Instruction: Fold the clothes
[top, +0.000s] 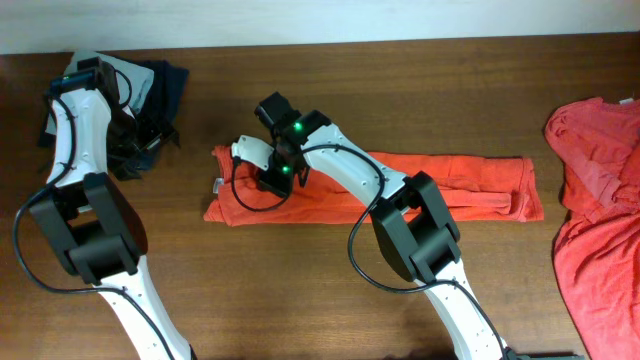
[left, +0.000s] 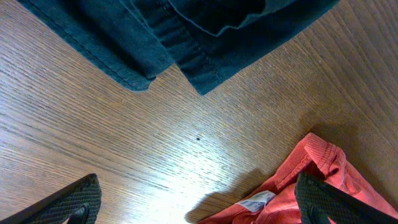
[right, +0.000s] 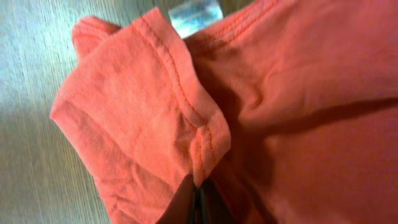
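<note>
- Orange-red cotton fills the right wrist view. The right pincer (right: 199, 204) is closed tight, its two dark tips nipping a stitched hem fold of the folded T-shirt (right: 298, 124) at the bottom edge of that view.
- A white neck label (right: 195, 12) sits at the top of the same view, just past the pinched fold and beside the double-stitched collar seam.
- Seen from overhead, the right pincer is on the left end of the folded T-shirt. The shirt lies as a long narrow band running left to right across the middle of the bench (top: 300, 290), collar end to the left.
- The left pincer (left: 199, 208) stands spread to its widest and has hold of nothing. Its ribbed fingers (left: 68, 202) show at the lower corners of the left wrist view, with bare wood between them.
- In that view the collar end of the folded T-shirt, with its neck label, lies just beside the right-hand finger. They do not touch.
- A second T-shirt (top: 595, 200) of the same orange-red lies rumpled and unfolded at the right edge of the bench, apart from the folded one.
- A navy garment (left: 205, 37) lies beyond the left pincer at the far left of the bench. Its hemmed edges rest flat on the wood, apart from the folded T-shirt.
- A grey-green garment (top: 72, 68) shows at the far left corner against the navy garment, largely hidden by the left arm.
</note>
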